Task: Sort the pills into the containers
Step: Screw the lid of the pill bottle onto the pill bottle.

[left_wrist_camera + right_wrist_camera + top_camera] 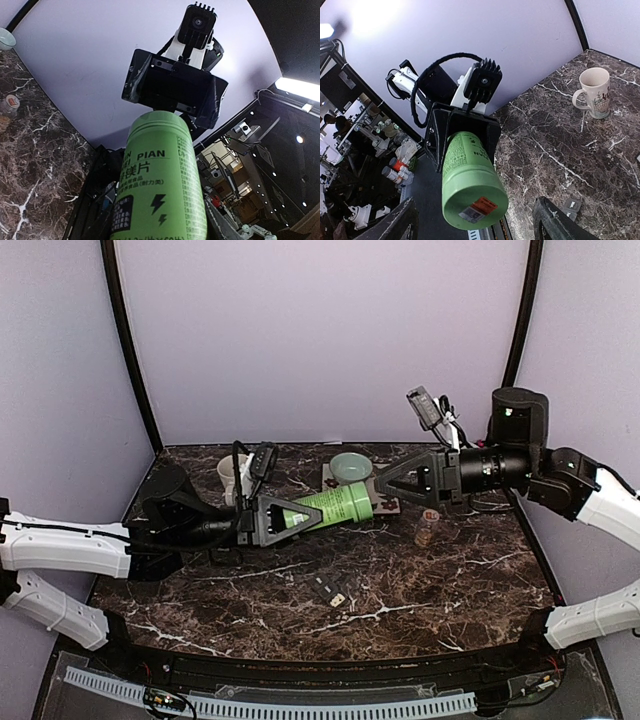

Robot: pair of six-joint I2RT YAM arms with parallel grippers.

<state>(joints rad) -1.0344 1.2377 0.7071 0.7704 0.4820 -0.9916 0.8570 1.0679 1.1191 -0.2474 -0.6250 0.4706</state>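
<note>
My left gripper point(290, 518) is shut on a green pill bottle point(335, 507) and holds it level above the table, cap end pointing right. In the left wrist view the bottle point(160, 180) fills the lower frame. My right gripper point(386, 492) is open, its fingers point(400, 222) wide apart just short of the bottle's cap end point(472, 197) and not touching it. The dark grey container strip point(330, 590) lies on the table nearer the front and shows in the right wrist view point(572, 206). No single pills show.
A cream mug point(232, 478) stands at the back left and a pale green bowl point(350, 468) behind the bottle. A small vial with tan contents point(427, 528) stands under the right arm. The table is dark marble point(450, 590).
</note>
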